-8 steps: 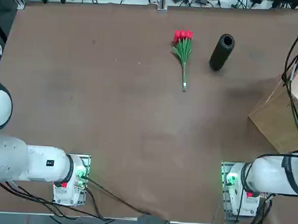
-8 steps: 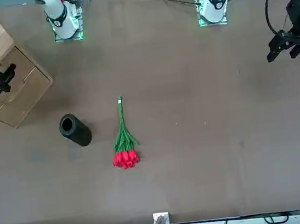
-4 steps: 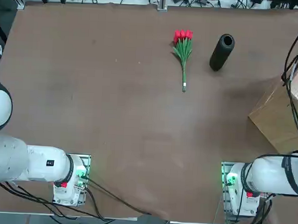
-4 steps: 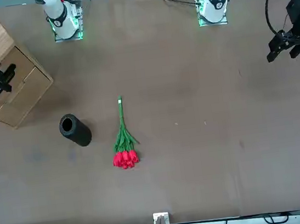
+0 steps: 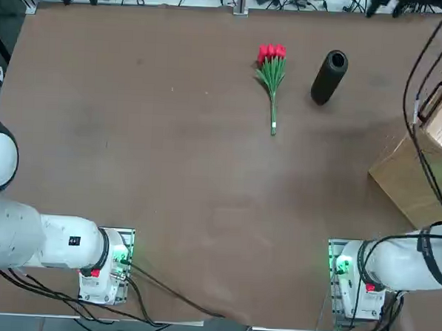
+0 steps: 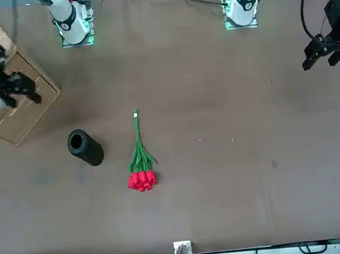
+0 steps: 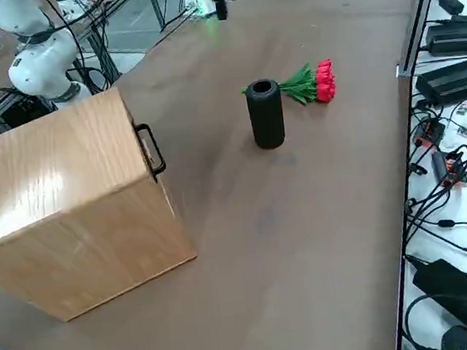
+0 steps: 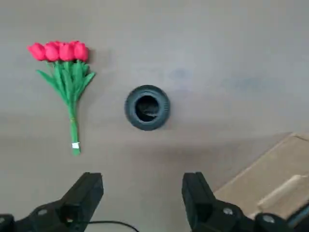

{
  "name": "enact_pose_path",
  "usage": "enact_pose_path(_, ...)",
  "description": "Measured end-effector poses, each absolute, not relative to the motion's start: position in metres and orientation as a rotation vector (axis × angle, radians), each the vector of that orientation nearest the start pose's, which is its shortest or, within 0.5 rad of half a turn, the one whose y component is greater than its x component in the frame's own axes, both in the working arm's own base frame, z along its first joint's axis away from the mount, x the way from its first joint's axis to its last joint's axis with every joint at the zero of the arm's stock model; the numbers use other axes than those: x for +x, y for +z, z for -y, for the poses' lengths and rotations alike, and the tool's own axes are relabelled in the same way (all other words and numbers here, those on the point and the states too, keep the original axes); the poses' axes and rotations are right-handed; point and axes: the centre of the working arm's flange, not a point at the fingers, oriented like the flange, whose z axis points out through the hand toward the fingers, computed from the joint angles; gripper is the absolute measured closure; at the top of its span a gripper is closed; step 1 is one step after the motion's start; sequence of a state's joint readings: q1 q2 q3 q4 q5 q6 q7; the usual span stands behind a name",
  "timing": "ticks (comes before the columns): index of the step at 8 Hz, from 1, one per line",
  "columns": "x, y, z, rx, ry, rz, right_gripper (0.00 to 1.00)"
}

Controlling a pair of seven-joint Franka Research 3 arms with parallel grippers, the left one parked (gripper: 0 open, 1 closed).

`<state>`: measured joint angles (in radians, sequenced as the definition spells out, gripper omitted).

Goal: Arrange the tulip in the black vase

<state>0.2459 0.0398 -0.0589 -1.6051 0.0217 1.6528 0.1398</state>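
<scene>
Swings farther inward with the right gripper spread wide and empty, leaves the tulip lying on the table beside the upright black vase, and risks toppling the vase through an off-centre stem insertion.

Tulip bunch: blooms pinkish red, leaves and stem green, white band near the stem's end. Vase: black. Tabletop: plain brown-grey, with scattered pale specks. Wooden box: light tan with visible grain; handle black. Right gripper: black. Robot arm: white, banded in black.
</scene>
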Motion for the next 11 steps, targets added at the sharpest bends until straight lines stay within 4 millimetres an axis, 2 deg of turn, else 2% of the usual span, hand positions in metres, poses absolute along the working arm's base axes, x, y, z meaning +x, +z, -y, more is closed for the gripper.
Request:
enact_pose_path(2, 0.569, 0.56, -0.169, -3.113, 0.004, 0.16, 0.0)
enact_pose_path(3, 0.574, 0.539, -0.192, -3.107, 0.02, 0.199, 0.0)
enact_pose_path(5, 0.584, 0.493, -0.225, -3.103, 0.063, 0.229, 0.0)
enact_pose_path(9, 0.59, 0.408, -0.293, -3.116, 0.09, -0.026, 0.0)
enact_pose_path(11, 0.589, 0.362, -0.317, -3.127, 0.101, -0.089, 0.0)
